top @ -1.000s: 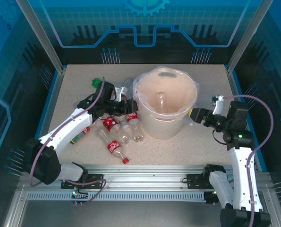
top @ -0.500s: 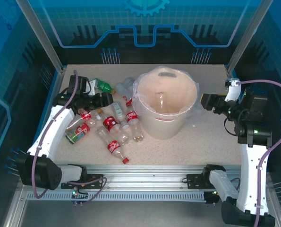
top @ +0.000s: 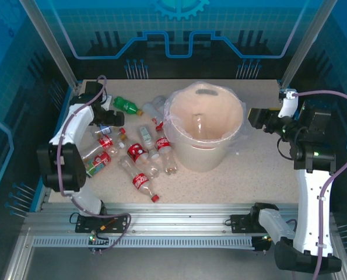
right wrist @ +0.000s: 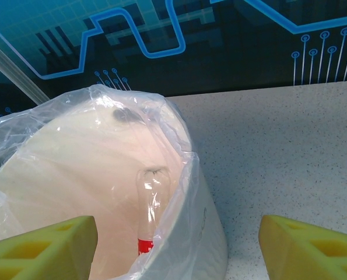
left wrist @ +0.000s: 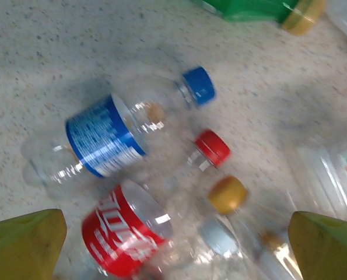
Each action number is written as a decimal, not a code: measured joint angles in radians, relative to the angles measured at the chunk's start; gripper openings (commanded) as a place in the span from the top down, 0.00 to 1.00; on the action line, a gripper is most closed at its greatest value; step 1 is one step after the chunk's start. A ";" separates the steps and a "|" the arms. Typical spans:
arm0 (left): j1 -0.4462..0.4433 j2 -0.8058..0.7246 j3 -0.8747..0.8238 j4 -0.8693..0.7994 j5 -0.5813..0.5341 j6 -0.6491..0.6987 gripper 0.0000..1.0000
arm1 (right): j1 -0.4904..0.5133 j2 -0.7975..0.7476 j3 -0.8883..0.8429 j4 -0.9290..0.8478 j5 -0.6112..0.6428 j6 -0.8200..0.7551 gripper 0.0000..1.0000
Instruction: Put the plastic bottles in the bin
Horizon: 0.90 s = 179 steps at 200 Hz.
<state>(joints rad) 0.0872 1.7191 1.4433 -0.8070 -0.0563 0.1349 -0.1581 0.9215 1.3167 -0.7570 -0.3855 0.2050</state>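
The cream bin (top: 200,156) with its clear liner stands mid-table, one red-labelled bottle (right wrist: 149,205) upright inside it. Several plastic bottles lie left of it: a green one (top: 126,105), red-labelled ones (top: 137,153) (top: 142,181) and a blue-labelled, blue-capped one (left wrist: 103,137). My left gripper (top: 110,120) hovers open over the far-left bottles, touching nothing. My right gripper (top: 256,118) is open and empty, just right of the bin's rim (right wrist: 185,146).
A yellow-capped clear bottle (left wrist: 227,194) and a red cap (left wrist: 213,147) crowd the pile under the left gripper. Blue walls and metal posts ring the speckled table (top: 260,169). Bare tabletop stretches right of the bin (right wrist: 290,151).
The left arm has swung from beside the bin back to the far left, its gripper now over the blue-labelled bottle. The right gripper has drawn back and risen beside the bin.
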 measured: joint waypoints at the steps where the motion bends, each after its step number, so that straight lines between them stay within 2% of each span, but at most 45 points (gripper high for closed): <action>1: 0.002 0.007 0.005 0.000 0.000 0.003 0.01 | 0.000 0.000 0.000 0.000 0.000 0.000 0.26; 37: 0.039 0.146 0.107 -0.001 -0.003 0.117 0.01 | 0.000 -0.001 0.000 0.001 0.003 -0.001 0.26; 78: 0.054 0.208 0.135 -0.007 0.021 0.206 0.01 | 0.000 -0.001 0.000 -0.002 0.011 -0.004 0.26; 137: 0.054 0.289 0.158 -0.026 0.011 0.265 0.01 | 0.000 -0.002 0.000 -0.005 0.015 -0.004 0.25; 179: 0.056 0.360 0.191 -0.026 0.000 0.264 0.07 | 0.000 -0.016 0.000 -0.014 0.019 -0.004 0.25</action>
<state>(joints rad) 0.1432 2.0789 1.6344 -0.8326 -0.0566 0.3992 -0.1581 0.9058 1.3167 -0.7712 -0.3660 0.2012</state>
